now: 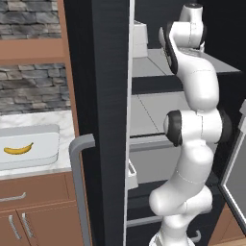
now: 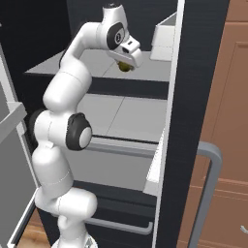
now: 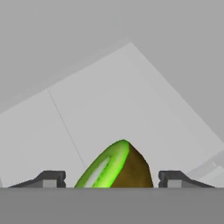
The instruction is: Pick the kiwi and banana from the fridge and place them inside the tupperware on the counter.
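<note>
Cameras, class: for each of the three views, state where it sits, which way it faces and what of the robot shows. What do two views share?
Left base view: behind the arm's left, facing the tall black fridge; white arm at right; curved yellow banana lies in the pale shallow tupperware.
Right base view: behind the arm's right, facing the pale grey shelves; arm at left, gripper over the small green kiwi.
Hand view: looks along the jaws; fingertips flank the kiwi.
Shared: both base views show the arm and the fridge shelves.
</note>
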You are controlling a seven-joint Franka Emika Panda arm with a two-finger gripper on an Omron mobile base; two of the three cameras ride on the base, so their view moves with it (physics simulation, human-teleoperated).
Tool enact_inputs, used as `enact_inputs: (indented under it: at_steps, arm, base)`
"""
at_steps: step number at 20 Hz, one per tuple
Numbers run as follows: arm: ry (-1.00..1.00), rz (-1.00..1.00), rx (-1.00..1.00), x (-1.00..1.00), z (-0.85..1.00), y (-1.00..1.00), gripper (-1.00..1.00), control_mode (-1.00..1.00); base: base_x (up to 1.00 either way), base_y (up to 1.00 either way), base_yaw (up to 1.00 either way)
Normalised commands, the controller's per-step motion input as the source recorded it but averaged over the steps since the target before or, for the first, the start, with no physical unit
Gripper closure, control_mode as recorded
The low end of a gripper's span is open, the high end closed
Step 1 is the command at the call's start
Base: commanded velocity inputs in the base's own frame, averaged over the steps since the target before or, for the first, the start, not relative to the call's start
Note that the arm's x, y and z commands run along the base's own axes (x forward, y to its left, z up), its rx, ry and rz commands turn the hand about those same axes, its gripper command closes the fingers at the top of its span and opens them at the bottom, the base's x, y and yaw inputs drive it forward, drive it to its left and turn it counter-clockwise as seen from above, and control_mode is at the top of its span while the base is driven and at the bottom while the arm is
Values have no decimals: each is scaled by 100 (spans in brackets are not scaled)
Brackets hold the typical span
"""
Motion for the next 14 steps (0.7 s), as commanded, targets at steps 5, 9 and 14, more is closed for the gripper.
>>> enact_inputs:
  at_steps: [5, 9, 14]
  arm:
    - [0, 0, 0, 0, -1, 0, 100, -100]
    - [0, 0, 0, -7, -1, 1, 100, -100]
    - [-7, 0, 0, -63, -8, 2, 100, -100]
  base:
    - [0, 0, 0]
    - [0, 0, 0]
    - [0, 0, 0]
